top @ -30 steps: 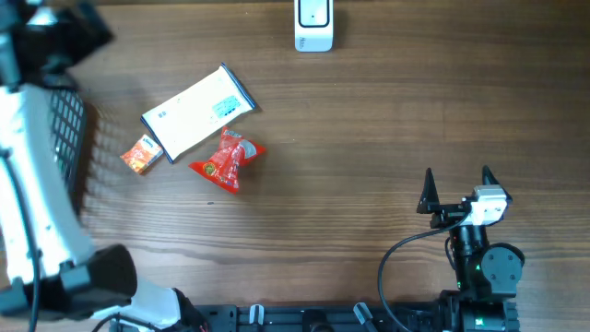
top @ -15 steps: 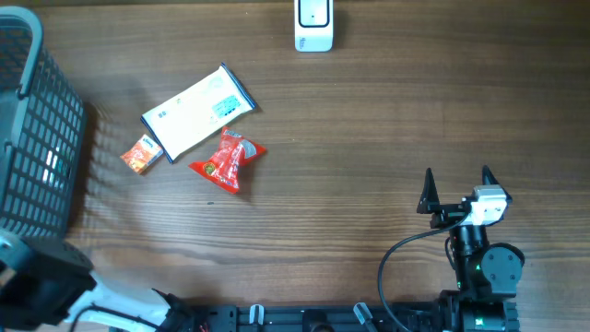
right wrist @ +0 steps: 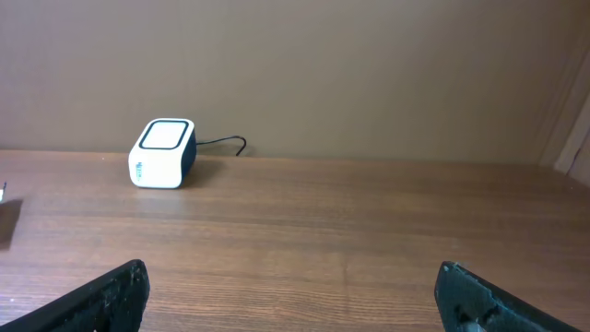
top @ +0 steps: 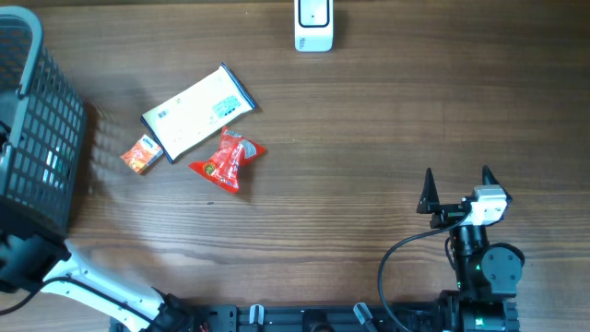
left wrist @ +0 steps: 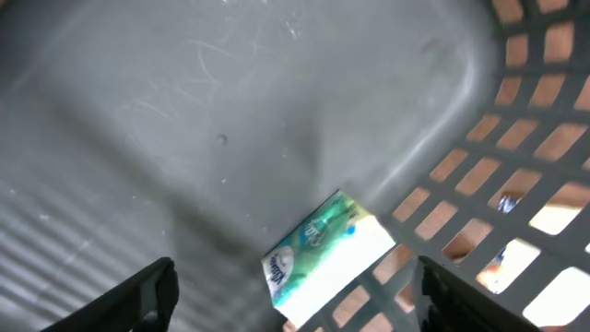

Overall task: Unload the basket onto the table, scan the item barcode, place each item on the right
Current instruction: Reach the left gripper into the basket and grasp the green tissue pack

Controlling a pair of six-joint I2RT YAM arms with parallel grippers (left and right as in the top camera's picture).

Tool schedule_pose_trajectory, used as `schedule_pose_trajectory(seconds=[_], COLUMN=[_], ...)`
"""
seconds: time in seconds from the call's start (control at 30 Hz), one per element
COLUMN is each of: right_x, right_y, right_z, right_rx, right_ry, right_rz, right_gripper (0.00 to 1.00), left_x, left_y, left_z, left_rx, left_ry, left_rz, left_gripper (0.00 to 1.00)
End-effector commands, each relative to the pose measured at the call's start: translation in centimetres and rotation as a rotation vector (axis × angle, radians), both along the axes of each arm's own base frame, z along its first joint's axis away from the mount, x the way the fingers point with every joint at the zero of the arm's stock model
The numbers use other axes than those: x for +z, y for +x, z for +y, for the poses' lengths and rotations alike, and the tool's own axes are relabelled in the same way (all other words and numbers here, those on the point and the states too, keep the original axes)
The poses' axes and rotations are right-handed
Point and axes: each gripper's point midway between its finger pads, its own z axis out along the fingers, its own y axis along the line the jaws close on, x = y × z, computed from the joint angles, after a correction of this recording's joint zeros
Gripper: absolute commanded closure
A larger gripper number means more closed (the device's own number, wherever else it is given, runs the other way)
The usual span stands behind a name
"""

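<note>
Wooden desk (top: 369,138) carries everything: the scanner (top: 313,26) at its far edge, the basket (top: 41,129) at the left. Your left claw (left wrist: 297,269) looks down into this basket, fingers wide apart and holding nothing; a green and white pack (left wrist: 327,254) lies free on the basket floor between them, close to the mesh wall. Your right claw (top: 457,175) is also open and empty, with the scanner ahead of it and a little to its left. Three items wait well to the left of this claw: a white and blue packet (top: 196,111), a small orange box (top: 141,154) and a red pouch (top: 228,159), near each other. I judge the green and white pack is next. Bring the left claw down clear of the mesh, take the green and white pack by its edges, and turn its barcode side to the scanner window; which face has the barcode, I cannot tell
</note>
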Motion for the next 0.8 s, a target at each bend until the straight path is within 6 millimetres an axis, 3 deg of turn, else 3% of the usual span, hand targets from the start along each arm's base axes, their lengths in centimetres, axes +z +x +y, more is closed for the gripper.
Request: schedule_pose_trajectory(seconds=[0.0,0.13,0.27,0.5,0.77], right_x=[0.2,0.2,0.2,0.2,0.2], right_y=[0.0,0.0,0.0,0.0,0.0], right_z=[-0.3,-0.3,-0.3,-0.3,-0.3], right_rx=[-0.017,-0.017,-0.017,-0.017,-0.017], right_ry=[0.007,0.007,0.007,0.007,0.007], right_rz=[-0.009,-0.009,-0.009,-0.009,-0.009], right_gripper=[0.00,0.00,0.00,0.00,0.00], left_x=[-2.3,-4.9,-6.3,-6.0,-6.6], left_y=[-0.3,-1.3,-2.0,-1.4,-1.3], left_z=[-1.0,-2.2,-3.2,-4.8,-4.7], left_rx=[-0.096,-0.100,-0.126,-0.186,-0.186], left_ry=[-0.028,-0.076,-0.110,-0.174,-0.180], left_rz=[0.015,0.052,0.072,0.015,0.017], left_gripper=[0.16,0.16,0.27,0.19,0.30])
